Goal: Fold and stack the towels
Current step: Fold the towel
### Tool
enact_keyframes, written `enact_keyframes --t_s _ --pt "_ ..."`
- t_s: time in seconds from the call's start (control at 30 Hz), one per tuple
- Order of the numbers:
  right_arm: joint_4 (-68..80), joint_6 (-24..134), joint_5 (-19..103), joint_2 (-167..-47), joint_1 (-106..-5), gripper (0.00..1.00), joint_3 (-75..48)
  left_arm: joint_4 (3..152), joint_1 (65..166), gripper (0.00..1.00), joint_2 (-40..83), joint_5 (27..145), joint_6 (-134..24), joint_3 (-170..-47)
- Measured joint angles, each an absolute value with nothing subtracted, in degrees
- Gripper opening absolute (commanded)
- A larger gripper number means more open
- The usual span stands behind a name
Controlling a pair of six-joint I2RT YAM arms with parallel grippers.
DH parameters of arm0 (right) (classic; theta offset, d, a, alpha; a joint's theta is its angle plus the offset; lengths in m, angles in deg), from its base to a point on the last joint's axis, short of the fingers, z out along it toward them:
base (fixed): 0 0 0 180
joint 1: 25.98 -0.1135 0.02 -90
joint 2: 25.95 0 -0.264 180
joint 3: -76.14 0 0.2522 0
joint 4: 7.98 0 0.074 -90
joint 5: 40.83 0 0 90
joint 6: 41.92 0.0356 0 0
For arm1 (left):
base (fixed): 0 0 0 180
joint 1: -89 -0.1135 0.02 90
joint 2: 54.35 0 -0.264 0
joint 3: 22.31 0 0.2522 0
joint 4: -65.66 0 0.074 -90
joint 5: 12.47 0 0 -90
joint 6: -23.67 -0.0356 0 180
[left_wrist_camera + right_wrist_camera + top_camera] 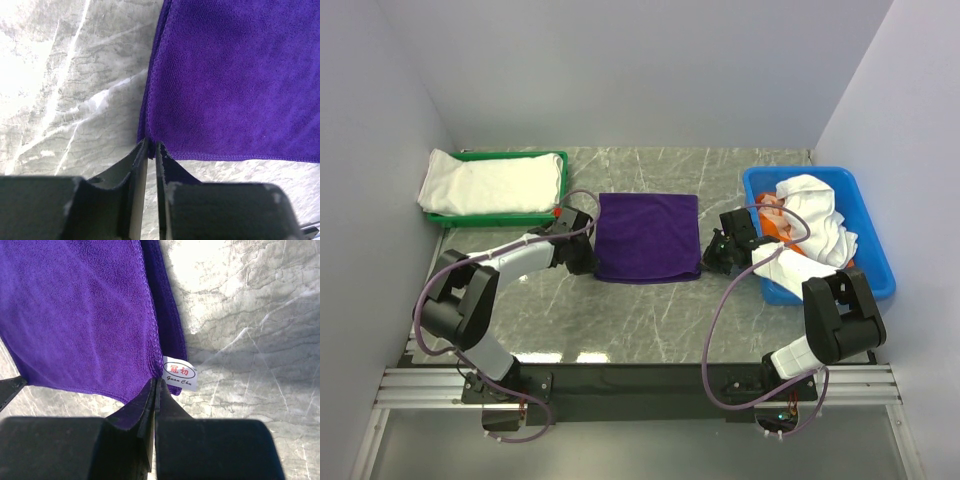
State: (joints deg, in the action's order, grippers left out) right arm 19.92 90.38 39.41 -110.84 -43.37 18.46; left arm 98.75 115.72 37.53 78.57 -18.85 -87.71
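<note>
The left end effector is pinched narrow on the 7 o'clock corner of the purple towel. The right end effector is clamped tight on its 5 o'clock corner, beside the label. The towel lies flat mid-table. Best to lift both corners level and carry them together toward 12 o'clock, edges matched. At 10 o'clock, a white towel fills the tray.
</note>
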Motion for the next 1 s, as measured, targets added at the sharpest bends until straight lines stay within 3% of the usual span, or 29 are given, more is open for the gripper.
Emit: enact_keyframes --t_s 0.33,0.4,0.5,1.0 --pt "19.6 90.4 39.2 -111.6 -43.4 0.00 18.5 99.2 115.7 0.17 39.4 78.6 -18.9 -88.7" --pt "19.5 90.4 39.2 -111.6 -43.4 0.00 18.5 99.2 115.7 0.14 39.4 78.6 -18.9 -88.7" --pt "19.4 90.4 39.1 -111.6 -43.5 0.00 18.5 99.2 115.7 0.01 39.5 78.5 -18.9 -88.7" --pt "21.4 89.0 40.5 -109.2 -43.5 0.00 18.5 104.9 115.7 0.01 36.2 74.2 -19.1 -92.6"
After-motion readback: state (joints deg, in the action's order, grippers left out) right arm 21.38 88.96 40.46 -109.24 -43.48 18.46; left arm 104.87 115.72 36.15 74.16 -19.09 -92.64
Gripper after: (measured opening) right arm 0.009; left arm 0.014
